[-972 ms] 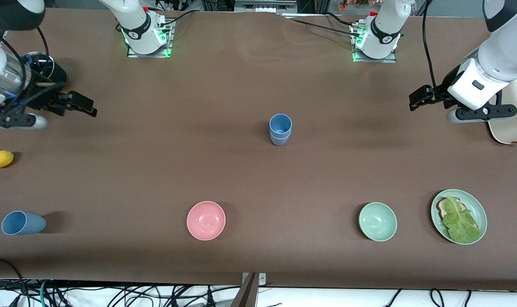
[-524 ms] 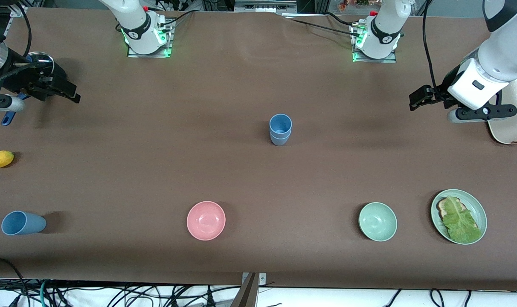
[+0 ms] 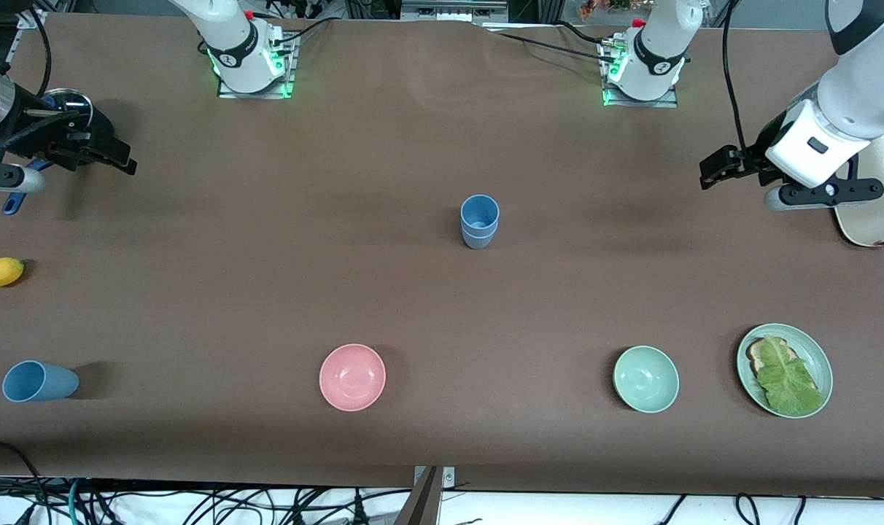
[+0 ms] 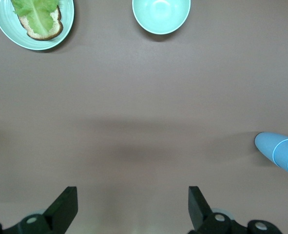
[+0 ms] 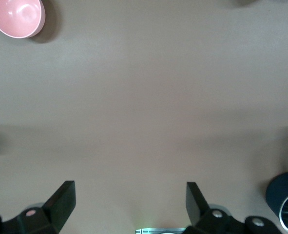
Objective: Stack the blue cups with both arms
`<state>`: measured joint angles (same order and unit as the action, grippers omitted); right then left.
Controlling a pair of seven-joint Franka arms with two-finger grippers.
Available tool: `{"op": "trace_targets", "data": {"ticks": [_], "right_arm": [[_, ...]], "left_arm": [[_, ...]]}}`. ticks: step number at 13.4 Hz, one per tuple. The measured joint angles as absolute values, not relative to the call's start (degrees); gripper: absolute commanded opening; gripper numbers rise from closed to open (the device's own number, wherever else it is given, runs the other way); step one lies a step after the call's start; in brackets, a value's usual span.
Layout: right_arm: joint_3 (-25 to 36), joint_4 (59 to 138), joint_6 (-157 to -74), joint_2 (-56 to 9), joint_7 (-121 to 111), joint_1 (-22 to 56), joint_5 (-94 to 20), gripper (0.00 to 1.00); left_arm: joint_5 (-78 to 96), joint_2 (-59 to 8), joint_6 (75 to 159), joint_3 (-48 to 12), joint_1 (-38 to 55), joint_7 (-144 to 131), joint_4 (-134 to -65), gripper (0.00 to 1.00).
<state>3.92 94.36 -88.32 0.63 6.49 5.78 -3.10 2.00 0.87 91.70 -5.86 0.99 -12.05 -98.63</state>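
- Two blue cups [image 3: 479,221] stand nested upright mid-table, so that stack looks done. Anything left?
- One more blue cup [image 3: 39,381] stands upright toward the right arm's end of the table, nearer the front camera than the lemon [image 3: 1,271]. If it counts, it still needs adding.
- And the arms?
- Both wait at the ends. Right gripper [image 3: 114,154] hovers over its end with fingers spread, holding nothing; left gripper [image 3: 718,167] hangs over the other end, fingers apart too, empty.
- Bowls untouched?
- Pink bowl [image 3: 352,377] and green bowl [image 3: 645,378] sit apart from the stack
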Motion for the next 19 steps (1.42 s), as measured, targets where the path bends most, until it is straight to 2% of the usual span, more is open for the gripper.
{"op": "trace_targets", "data": {"ticks": [19], "right_arm": [[3.92,94.00,-86.75,0.53,2.42,5.46,0.45,1.00]], "left_arm": [[2.00,0.87,91.70,-5.85,0.99,-12.00,-98.10,1.00]]}}
